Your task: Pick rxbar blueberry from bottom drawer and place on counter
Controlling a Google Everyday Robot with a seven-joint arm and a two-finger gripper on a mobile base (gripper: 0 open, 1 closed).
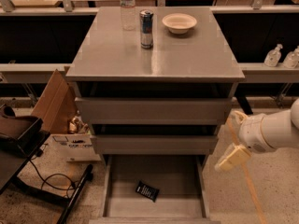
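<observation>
The rxbar blueberry [147, 191], a small dark bar with white lettering, lies flat on the floor of the bottom drawer [177, 178], towards its front and left of middle. The drawer is pulled out. The counter [154, 55] is the grey cabinet top above. My gripper [232, 139] is to the right of the cabinet, level with the middle drawer, above and right of the bar. Its two cream fingers stand apart and hold nothing.
On the counter stand a silver-blue can [146, 29], a clear bottle [127, 8] and a white bowl [179, 22]. The two upper drawers are slightly ajar. A cardboard box [56, 101] and a dark cart [18, 134] stand at left. Pump bottles [273, 56] sit on the right ledge.
</observation>
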